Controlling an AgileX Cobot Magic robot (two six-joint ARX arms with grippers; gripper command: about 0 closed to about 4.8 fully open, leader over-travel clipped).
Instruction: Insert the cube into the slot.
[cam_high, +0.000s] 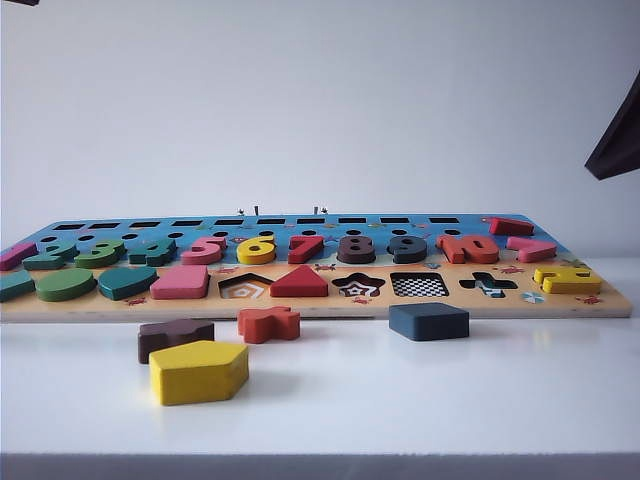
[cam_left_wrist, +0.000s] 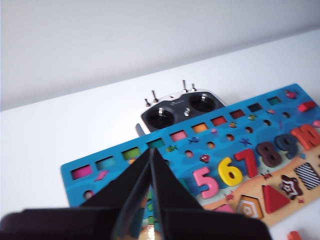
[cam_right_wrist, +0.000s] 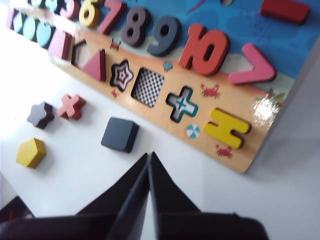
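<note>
The flat navy cube (cam_right_wrist: 120, 134) lies on my counter (cam_right_wrist: 90, 175) before the checkerboard slot (cam_right_wrist: 148, 87); my left tool (cam_left_wrist: 151, 155) and right tool (cam_right_wrist: 149, 159) hover, pinched empty.

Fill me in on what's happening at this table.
Nothing is being handled right now. The navy cube lies on the white table in front of the puzzle board, its checkerboard slot empty. The right gripper, shut and empty, hangs above the table near the cube. The left gripper, also shut, is held high off to the left.
</note>
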